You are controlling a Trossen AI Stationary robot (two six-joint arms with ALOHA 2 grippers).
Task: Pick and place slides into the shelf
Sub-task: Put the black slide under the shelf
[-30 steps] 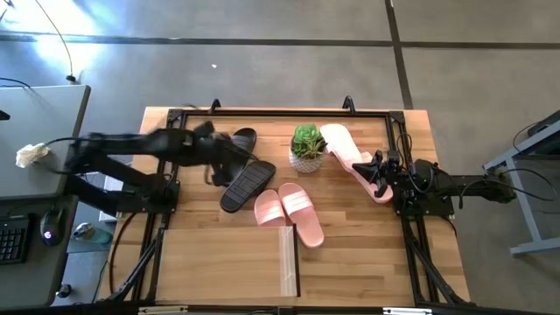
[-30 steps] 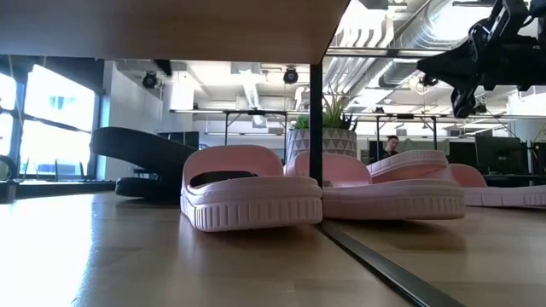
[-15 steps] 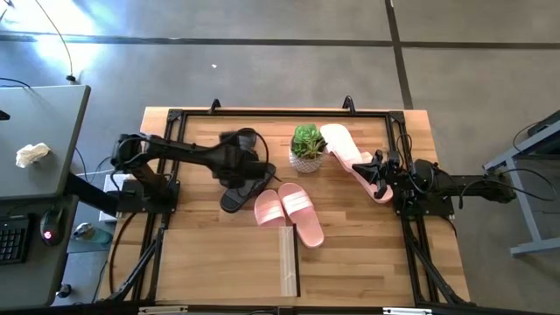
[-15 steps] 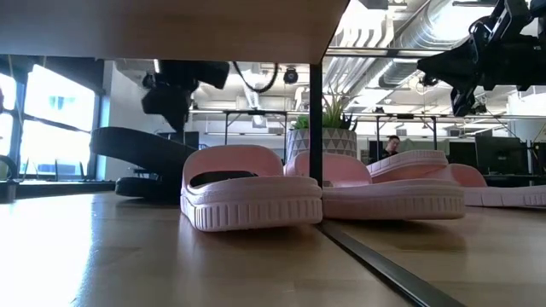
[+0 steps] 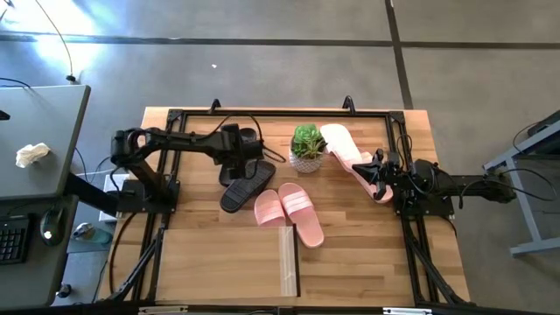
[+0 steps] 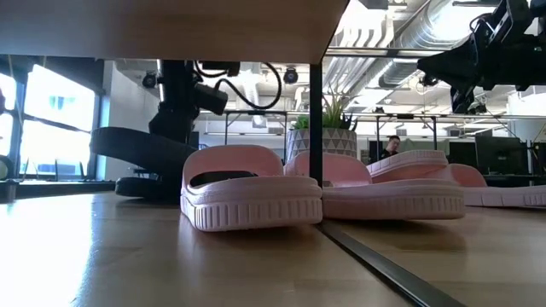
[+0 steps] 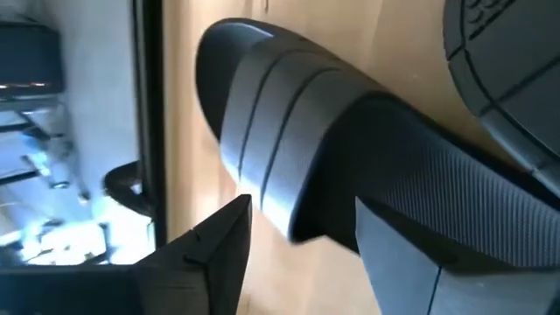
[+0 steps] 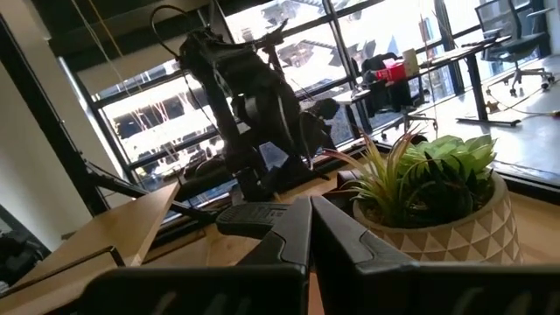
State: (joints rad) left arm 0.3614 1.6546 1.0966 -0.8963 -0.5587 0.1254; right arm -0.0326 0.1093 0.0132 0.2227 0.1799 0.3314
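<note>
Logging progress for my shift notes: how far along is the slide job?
Done: nothing visibly shelved; the shelf top is bare and its inside is hidden from above. In hand: the open left gripper is down at the black slides. Left: those plus four pink slides, and the right gripper waits, shut.

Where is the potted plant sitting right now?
In the high view the potted plant stands near the table's far edge, about mid-width, with a pink slide touching it on the right and the black slides to its left.

Matt ribbed black slide (image 7: 350,192), wood tabletop (image 5: 219,254)
</note>
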